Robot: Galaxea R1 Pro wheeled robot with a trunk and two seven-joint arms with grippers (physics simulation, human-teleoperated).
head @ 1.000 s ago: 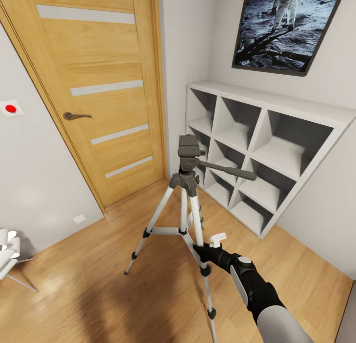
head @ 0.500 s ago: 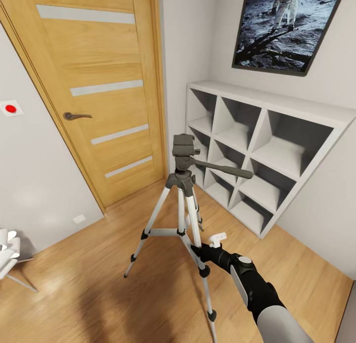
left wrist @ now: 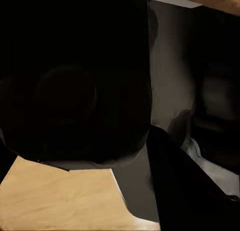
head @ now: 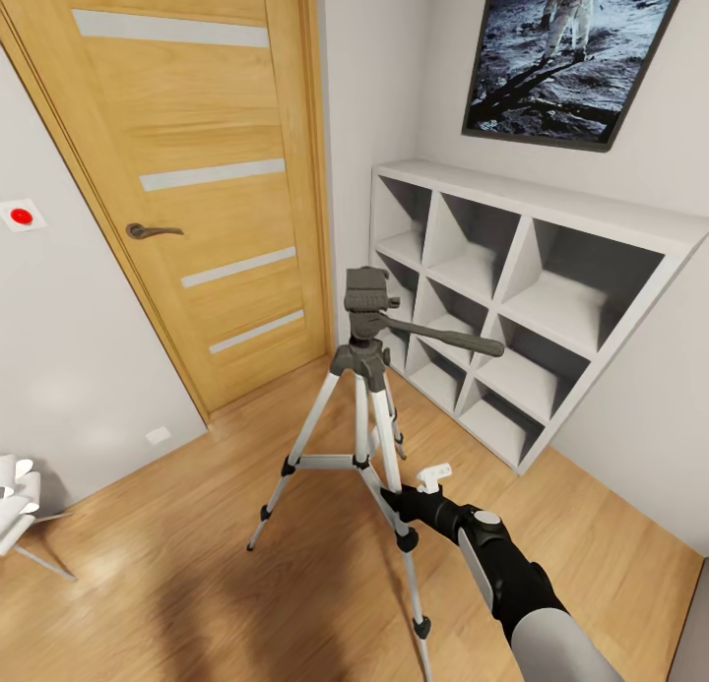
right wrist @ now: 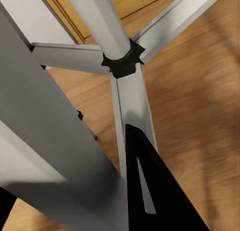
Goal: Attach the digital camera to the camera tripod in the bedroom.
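My right gripper (head: 396, 498) pinches the near leg of the camera tripod (head: 366, 367), mid-frame; my left gripper's state I cannot tell.

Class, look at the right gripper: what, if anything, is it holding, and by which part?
The right gripper grips the tripod by its near silver leg, low down, just below the brace hub.
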